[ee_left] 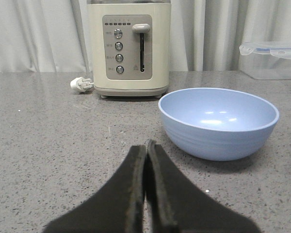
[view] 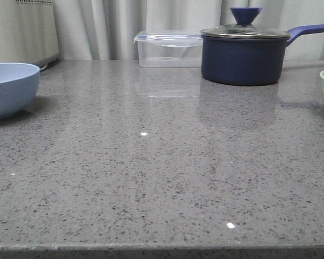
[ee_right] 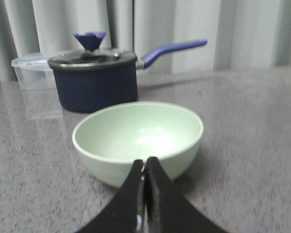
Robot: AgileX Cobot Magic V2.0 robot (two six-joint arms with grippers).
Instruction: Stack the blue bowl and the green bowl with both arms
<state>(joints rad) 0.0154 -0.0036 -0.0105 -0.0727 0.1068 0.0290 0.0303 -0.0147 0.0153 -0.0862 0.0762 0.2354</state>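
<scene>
Both bowls sit far apart either side of the saucepan (view: pixel 243 56). The left gripper (ee_left: pixel 145 150) and right gripper (ee_right: pixel 144 167) are pinched closed, empty; each should spread wide before taking the blue bowl (ee_left: pixel 218 121) and green bowl (ee_right: pixel 138 138) by the rim.

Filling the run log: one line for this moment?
stage: pre-grasp | left gripper: shut, empty, near blue bowl | right gripper: shut, empty, near green bowl | bowls: apart, unstacked
</scene>
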